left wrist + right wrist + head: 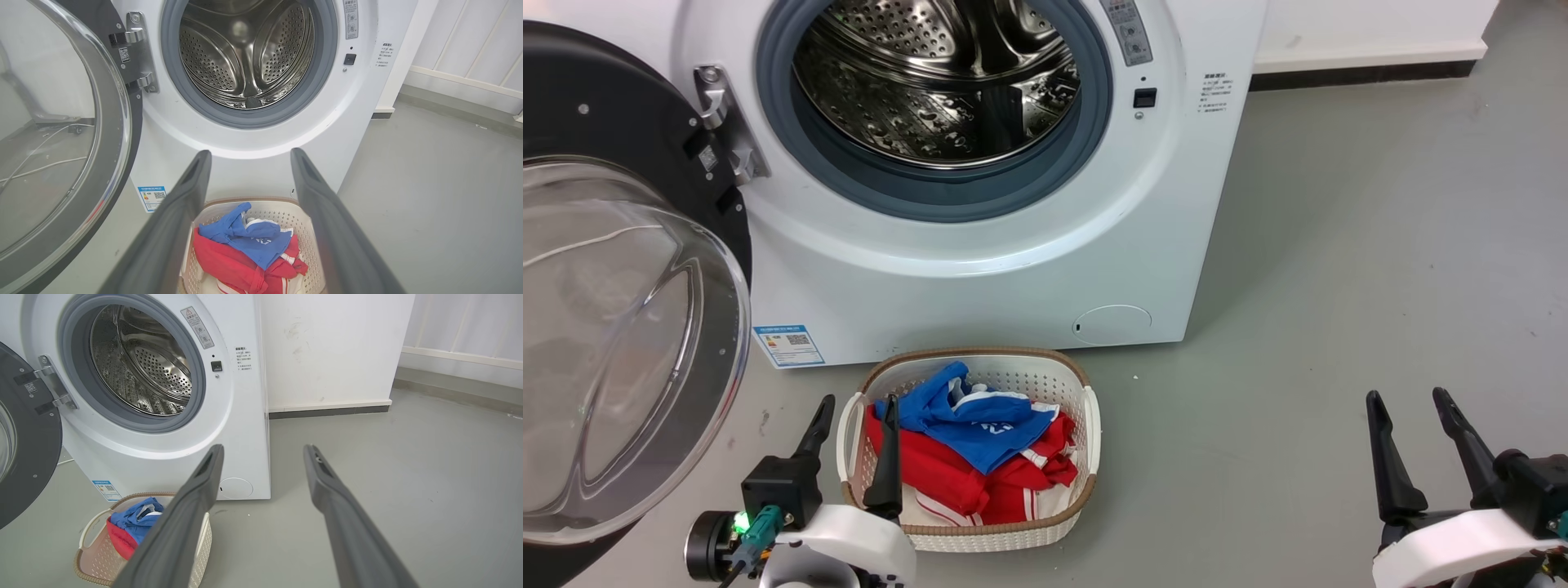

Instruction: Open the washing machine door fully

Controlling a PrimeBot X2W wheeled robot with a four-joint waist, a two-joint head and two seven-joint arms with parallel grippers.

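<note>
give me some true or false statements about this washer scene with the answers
1. The washing machine door stands open, left of the drum. True.
2. The left end effector is shut on the door. False: it is open and holds nothing.
3. The laundry basket holds red and blue clothes. True.
4. The drum is packed with clothes. False: bare steel shows inside.
5. The right end effector is open. True.

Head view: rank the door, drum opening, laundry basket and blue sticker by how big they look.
1. Door, though close to the camera and cropped at the left edge.
2. Drum opening, cropped at the top.
3. Laundry basket.
4. Blue sticker.
</note>
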